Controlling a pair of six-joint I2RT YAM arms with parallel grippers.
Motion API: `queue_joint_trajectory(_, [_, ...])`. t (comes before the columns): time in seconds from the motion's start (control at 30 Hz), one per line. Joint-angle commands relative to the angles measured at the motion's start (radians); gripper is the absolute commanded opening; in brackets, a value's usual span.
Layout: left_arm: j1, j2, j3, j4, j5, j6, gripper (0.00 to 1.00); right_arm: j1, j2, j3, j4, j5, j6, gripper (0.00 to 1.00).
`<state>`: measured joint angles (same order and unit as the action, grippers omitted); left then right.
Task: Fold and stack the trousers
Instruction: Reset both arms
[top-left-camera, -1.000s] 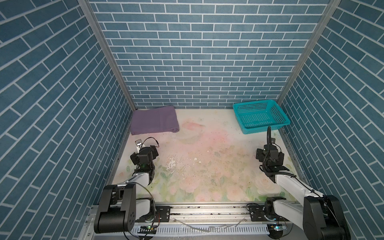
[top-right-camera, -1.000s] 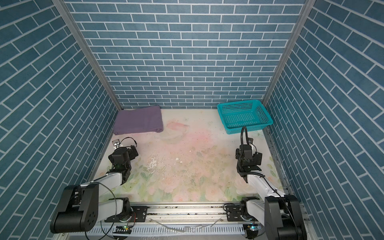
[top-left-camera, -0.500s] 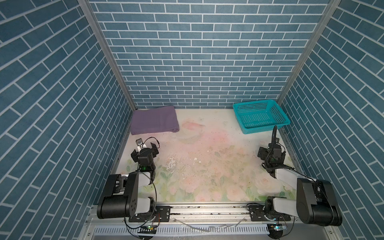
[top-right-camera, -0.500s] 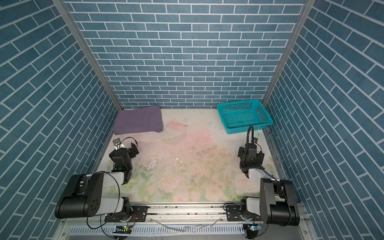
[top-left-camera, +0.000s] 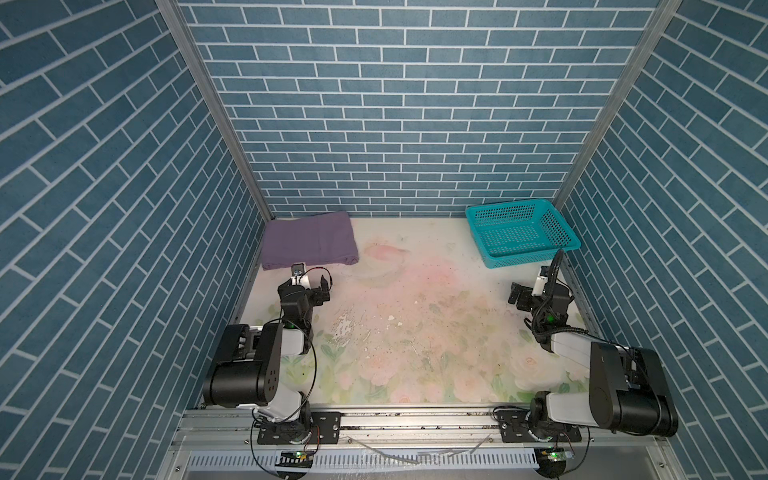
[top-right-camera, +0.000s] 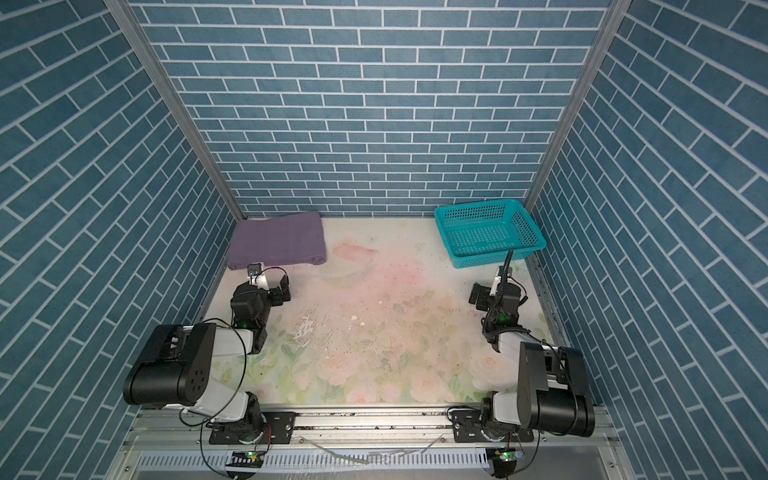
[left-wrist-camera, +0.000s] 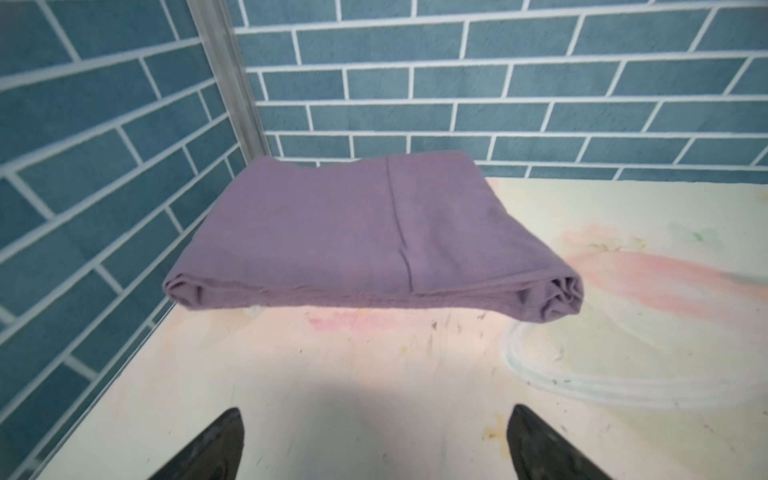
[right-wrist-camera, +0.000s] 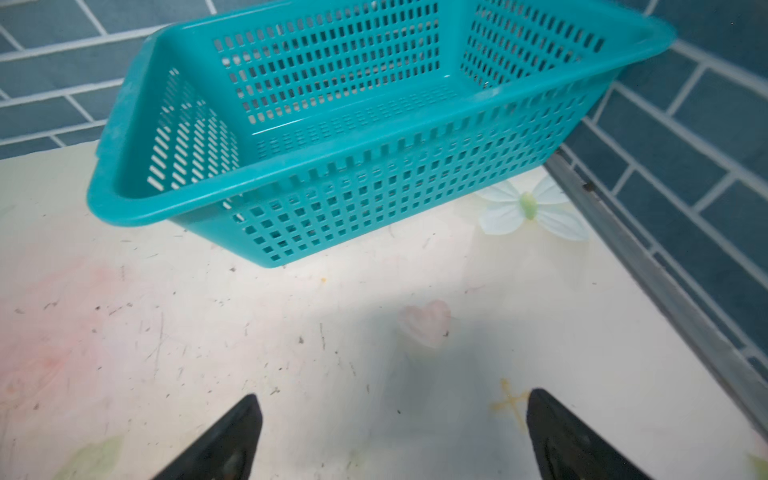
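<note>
The trousers (top-left-camera: 309, 241) (top-right-camera: 276, 241) lie folded into a flat purple rectangle in the back left corner of the table, against both walls. In the left wrist view the trousers (left-wrist-camera: 353, 237) show their thick folded edge toward me. My left gripper (top-left-camera: 307, 284) (top-right-camera: 266, 286) (left-wrist-camera: 376, 411) hovers just in front of that edge. It is open with nothing between its fingers. My right gripper (top-left-camera: 536, 291) (top-right-camera: 494, 291) (right-wrist-camera: 392, 399) is open and empty too, low over the table in front of the basket.
A teal perforated basket (top-left-camera: 528, 257) (top-right-camera: 490, 258) (right-wrist-camera: 374, 137) stands empty at the back right, close to the right wall. Brick-patterned walls close in the table (top-left-camera: 415, 316) on three sides. Both arms' bases sit on the front rail (top-left-camera: 415, 419).
Both arms have folded up, with their big elbow links now raised near the front rail. The grippers stay open at the table's sides. The trousers and basket have not moved.
</note>
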<state>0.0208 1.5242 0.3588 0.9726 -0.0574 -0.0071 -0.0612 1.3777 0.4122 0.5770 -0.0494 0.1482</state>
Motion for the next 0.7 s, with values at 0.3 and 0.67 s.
queue_joint_trajectory(0.3, [-0.005,-0.004,0.002,-0.075,0.032,0.025,0.99,-0.096,-0.053,-0.073,0.155,-0.184,0.054,0.99])
queue_joint_trajectory(0.67, [-0.005,-0.004,0.004,-0.077,0.032,0.025,0.99,-0.172,-0.073,-0.141,0.263,-0.115,0.051,0.99])
